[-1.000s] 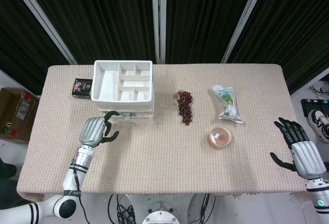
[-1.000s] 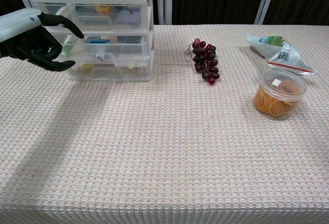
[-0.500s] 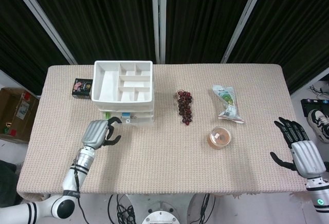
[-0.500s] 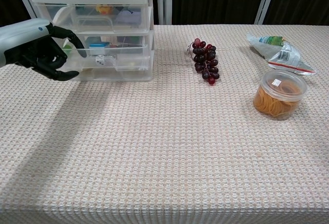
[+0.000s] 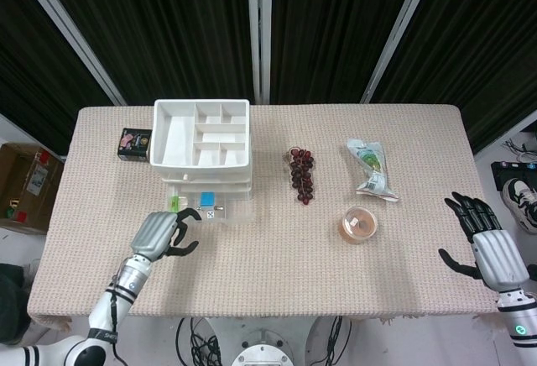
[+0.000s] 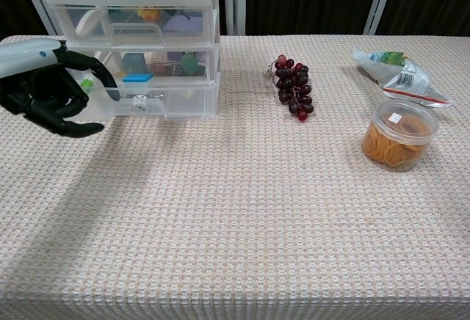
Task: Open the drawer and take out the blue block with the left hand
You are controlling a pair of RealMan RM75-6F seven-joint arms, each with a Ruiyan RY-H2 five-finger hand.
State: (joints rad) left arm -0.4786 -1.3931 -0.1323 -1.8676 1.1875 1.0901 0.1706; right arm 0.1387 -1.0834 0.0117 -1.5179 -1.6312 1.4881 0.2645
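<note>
A white drawer unit [image 5: 201,131] with clear drawers stands at the back left. Its bottom drawer [image 5: 220,214] is pulled out toward me. Inside lies the blue block [image 5: 206,198], beside a white die and a green piece. In the chest view the blue block [image 6: 137,78] shows over the drawer's front wall [image 6: 169,103]. My left hand [image 5: 159,233] is at the drawer's front left corner, and its curled fingers [image 6: 99,76] hook over the front edge. At the table's right edge, my right hand [image 5: 491,244] hangs with its fingers spread, holding nothing.
A bunch of dark grapes [image 5: 302,175] lies mid-table. A snack bag [image 5: 371,169] and a clear tub [image 5: 359,224] of orange contents sit to the right. A small black box [image 5: 133,143] is left of the drawer unit.
My left hand has drawn back toward me, pulling the bottom drawer out and uncovering the blue block. The right hand has barely moved.
</note>
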